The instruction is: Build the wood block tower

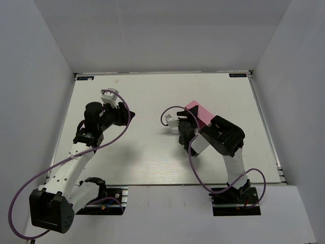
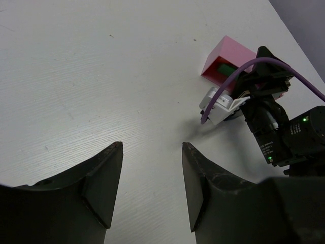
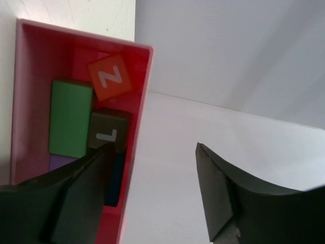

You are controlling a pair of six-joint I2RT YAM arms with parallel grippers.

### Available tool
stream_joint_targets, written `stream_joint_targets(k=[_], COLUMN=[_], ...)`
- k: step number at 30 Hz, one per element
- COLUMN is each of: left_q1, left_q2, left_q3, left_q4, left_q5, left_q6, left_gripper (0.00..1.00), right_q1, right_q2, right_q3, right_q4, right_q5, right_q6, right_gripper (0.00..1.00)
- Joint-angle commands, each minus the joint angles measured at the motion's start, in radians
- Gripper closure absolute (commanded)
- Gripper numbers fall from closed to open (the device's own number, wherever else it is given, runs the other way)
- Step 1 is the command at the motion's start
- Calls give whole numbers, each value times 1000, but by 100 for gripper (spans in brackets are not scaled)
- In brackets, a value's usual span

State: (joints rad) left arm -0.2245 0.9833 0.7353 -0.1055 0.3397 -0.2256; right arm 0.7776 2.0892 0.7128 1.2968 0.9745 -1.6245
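Left arm: reaches up from the near-left corner of the counter, its wrist turned toward the middle.
Left claw: jaws apart with only bare counter showing between them. It holds nothing and hangs well apart from the pink box.
Middle of the counter: plain white surface between the two arms.
Purple cable: loops over the right arm's wrist, above its white camera housing, as seen from the left wrist view.
Right arm: bends in from the near-right side, with the wrist lowered at the pink box.
Right claw: jaws spread, gripping nothing. Its left finger sits over the box's interior, close in front of the dark block. Its right finger is outside the box over bare counter, so the box's right wall runs between the two.
Pink box: rests right of the counter's centre, partly covered by the right arm in the top view. In the left wrist view its open side faces the left arm, with green showing inside.
Wooden blocks: all those visible lie loose inside the pink box, packed against one another. None are stacked on the counter.
Green block: long, against the box's left wall.
Purple block: just below the green one, mostly hidden by the finger.
Orange block: tilted, with a white letter, at the far end of the box.
Dark block: beside the green one, marked with a white L.
Blue block: a sliver against the box's right wall, below the dark block.
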Motion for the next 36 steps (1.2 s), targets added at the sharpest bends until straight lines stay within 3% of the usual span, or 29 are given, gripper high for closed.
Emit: stream_joint_targets(k=[1, 5, 6, 9, 13, 16, 28, 36], left_q1=[4, 4, 4, 4, 4, 4, 4, 4], left_q2=[-26, -26, -26, -26, -26, -26, -17, -17], left_q3=[35, 35, 35, 35, 35, 35, 35, 35], left_q4=[-3, -3, -3, -3, -3, -3, -13, -13], left_q5=[-7, -7, -7, -7, -16, -16, -45, -45], left_q6=[5, 5, 5, 5, 5, 5, 14, 23], left_gripper=[40, 40, 40, 40, 40, 40, 40, 38], right_q1=[12, 29, 31, 31, 35, 31, 38, 31], right_q2=[-86, -205, -268, -348, -458, -486, -445, -570], right_q3=[-26, -44, -29, 16, 65, 109, 108, 163], right_q4=[243, -34, -253, -588, -903, -1043, -1100, -1283], right_q5=[21, 6, -6, -63, -170, -233, -273, -474], right_q6=[57, 318, 371, 613, 831, 943, 977, 1086], right_gripper=[28, 22, 20, 19, 19, 19, 19, 16])
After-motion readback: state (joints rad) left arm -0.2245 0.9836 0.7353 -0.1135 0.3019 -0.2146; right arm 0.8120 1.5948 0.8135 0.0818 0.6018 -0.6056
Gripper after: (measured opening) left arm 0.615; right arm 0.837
